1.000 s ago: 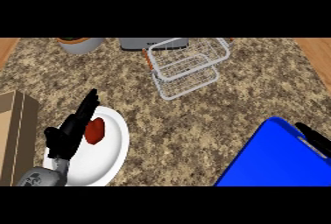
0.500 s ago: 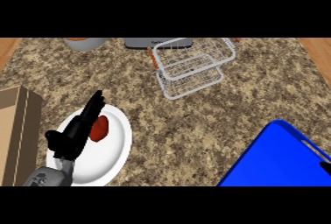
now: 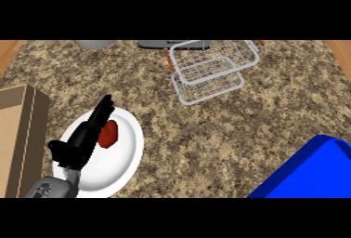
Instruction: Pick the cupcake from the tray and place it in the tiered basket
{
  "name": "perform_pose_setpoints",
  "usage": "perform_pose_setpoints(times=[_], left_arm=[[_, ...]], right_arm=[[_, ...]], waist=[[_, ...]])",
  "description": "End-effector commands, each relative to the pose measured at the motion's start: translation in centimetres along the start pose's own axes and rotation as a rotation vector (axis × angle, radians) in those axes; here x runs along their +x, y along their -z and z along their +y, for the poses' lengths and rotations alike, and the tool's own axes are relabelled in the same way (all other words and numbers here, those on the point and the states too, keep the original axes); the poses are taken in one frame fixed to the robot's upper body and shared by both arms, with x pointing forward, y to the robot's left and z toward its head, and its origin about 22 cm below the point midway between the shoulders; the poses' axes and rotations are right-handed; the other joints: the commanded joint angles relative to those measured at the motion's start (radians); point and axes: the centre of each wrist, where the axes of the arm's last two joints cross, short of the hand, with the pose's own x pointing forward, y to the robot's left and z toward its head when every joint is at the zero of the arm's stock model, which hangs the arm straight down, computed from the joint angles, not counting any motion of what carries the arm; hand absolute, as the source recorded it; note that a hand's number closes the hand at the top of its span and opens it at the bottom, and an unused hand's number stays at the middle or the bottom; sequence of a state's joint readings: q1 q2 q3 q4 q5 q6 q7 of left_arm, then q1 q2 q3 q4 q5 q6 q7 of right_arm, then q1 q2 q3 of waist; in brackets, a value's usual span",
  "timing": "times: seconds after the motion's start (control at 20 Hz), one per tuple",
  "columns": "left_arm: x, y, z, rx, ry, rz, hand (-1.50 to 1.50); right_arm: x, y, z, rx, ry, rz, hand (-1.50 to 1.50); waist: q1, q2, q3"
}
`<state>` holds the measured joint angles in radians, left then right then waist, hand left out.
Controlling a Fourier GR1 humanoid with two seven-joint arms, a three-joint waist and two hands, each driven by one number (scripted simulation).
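A small red item, which may be the cupcake, lies on a white plate at the lower left of the head view. My left hand hovers over the plate with its fingers straight, just left of the red item and partly covering it. The wire tiered basket stands at the back centre and holds nothing. A blue tray fills the lower right corner. My right hand is out of the picture.
A brown wooden box sits along the left edge beside the plate. A grey object and a dark appliance stand at the counter's back edge. Speckled stone counter spreads between plate, basket and tray.
The view has shifted, so everything has slid to the right. My right hand has slipped out past the right edge. My left hand stays over the plate.
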<state>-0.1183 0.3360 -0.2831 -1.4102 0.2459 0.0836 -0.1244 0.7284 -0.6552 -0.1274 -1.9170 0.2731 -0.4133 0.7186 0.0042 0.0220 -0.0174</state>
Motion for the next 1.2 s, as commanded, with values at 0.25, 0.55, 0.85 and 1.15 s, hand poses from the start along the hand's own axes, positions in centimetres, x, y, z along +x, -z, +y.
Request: perform_pose_setpoints(times=[0.25,0.55,0.85,1.15], left_arm=[[-0.6,0.1,-0.6,0.002,-0.012,0.026,0.0],[-0.7,0.7,-1.3,-0.012,-0.023,0.023,0.0],[0.5,1.3,-0.6,-0.024,-0.011,0.004,0.0],[0.2,1.7,-1.6,-0.036,-0.029,0.01,0.0]], right_arm=[[7.4,-7.4,-4.8,0.116,-0.207,0.173,-1.5],[7.8,-8.3,-4.9,0.007,-0.167,0.232,-1.5],[5.9,-7.3,-4.9,0.065,-0.302,0.366,-1.5],[5.8,-6.2,-2.1,0.098,-0.218,0.388,-1.5]], waist=[[0.015,-0.012,0.009],[0.01,-0.011,0.013],[0.016,-0.009,0.012],[0.027,-0.011,0.016]])
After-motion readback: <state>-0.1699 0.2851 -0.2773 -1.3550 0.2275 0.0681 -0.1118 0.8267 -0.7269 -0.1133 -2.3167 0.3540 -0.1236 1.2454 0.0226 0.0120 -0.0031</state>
